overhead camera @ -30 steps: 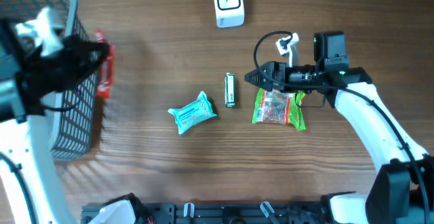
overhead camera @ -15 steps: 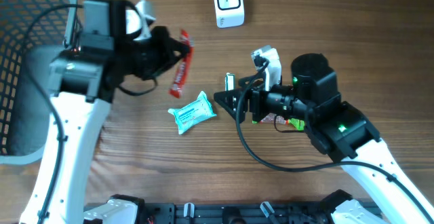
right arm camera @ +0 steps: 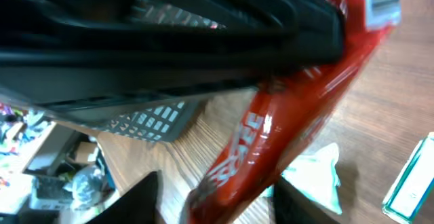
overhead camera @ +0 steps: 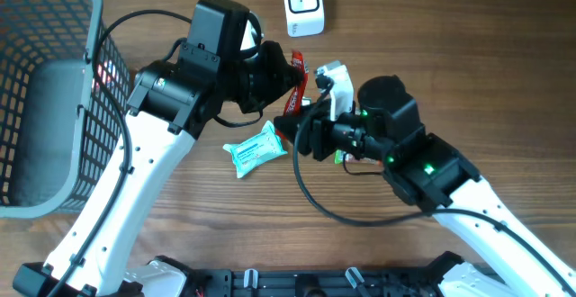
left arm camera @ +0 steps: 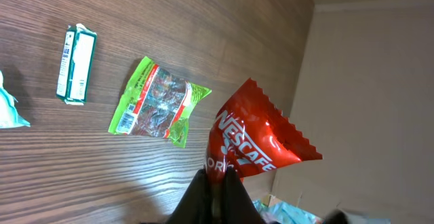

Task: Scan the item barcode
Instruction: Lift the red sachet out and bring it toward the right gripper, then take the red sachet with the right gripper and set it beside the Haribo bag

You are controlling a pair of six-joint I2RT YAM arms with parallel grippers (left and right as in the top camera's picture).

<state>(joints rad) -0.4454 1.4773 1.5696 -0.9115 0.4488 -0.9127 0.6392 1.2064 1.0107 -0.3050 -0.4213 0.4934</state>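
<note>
In the past second the left pincer [left arm camera: 215, 185], pinching the crinkled red foil Nescafe sachet [left arm camera: 256, 142], had carried it from the grey mesh basket [overhead camera: 54, 27] out over the wooden counter [overhead camera: 468, 54] near the white box scanner [overhead camera: 302, 4], where the right pincer [right arm camera: 213, 198] was narrowing around it, grip not discernible, probably for a handover.

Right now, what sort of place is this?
Likely a mock shop checkout on a wooden table: a white box-shaped barcode scanner, a grey plastic mesh basket and a red Nescafe sachet.
</note>
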